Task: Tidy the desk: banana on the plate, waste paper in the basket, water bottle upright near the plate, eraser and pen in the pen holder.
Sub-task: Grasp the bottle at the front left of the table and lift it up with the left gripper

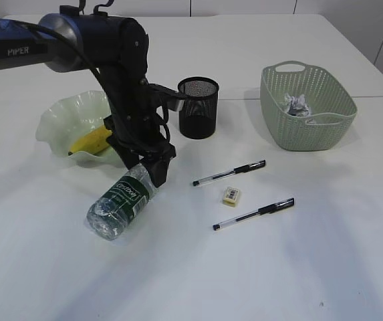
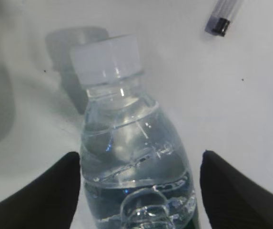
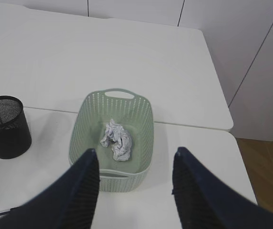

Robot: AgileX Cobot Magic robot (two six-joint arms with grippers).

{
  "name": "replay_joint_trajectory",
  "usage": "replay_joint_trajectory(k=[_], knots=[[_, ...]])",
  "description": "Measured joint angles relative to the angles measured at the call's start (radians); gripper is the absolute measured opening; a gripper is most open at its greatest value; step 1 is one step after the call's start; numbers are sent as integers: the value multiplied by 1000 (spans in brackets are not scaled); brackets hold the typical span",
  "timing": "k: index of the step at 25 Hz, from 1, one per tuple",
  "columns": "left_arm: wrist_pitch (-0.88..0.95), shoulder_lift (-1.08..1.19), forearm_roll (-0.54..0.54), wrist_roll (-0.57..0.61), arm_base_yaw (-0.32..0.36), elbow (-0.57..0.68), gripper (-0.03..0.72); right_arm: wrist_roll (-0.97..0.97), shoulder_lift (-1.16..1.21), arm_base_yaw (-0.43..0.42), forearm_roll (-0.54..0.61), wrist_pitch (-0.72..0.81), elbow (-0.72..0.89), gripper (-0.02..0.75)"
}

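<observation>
1. In the exterior view, the left arm, lettered "PIPER" in white, is reaching down over the water bottle (image 1: 121, 200), which is lying on its side on the white worktop (image 1: 191, 281) at near left. The left tool (image 1: 152, 167) is sitting around the bottle's cap end with jaws apart. The bottle's dark green label is showing white lettering too small to read. The banana (image 1: 92, 142) is lying in the wavy pale green plate (image 1: 61, 114) just behind the bottle. The black mesh pen holder (image 1: 198, 107) is standing right of the plate. Two black-capped pens, the farther pen (image 1: 229, 172) and the nearer pen (image 1: 253, 214), are lying right of the bottle, with the yellow eraser (image 1: 231, 195) between them; its print is unreadable. The waste paper (image 1: 297, 105) is sitting in the green basket (image 1: 278, 127) at far right.

2. In the left wrist view, the left tool (image 2: 138, 191) is standing wide, its dark fingers (image 2: 50, 195) flanking the clear bottle's (image 2: 136, 162) shoulder, the left finger just beside it and the right one apart. A pen's tip (image 2: 222, 16) is showing at the top.

3. In the right wrist view, the right tool (image 3: 136, 186) is hanging open and empty well short of and facing the basket (image 3: 84, 143) holding the crumpled paper (image 3: 118, 140), with the pen holder (image 3: 5, 126) at left.
</observation>
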Motion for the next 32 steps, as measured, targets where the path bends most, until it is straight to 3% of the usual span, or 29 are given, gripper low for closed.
replay_joint_trajectory(k=[32], knots=[[-2,34,13,-2,0,-6,536,0,0,0,-13,-38,0,375]])
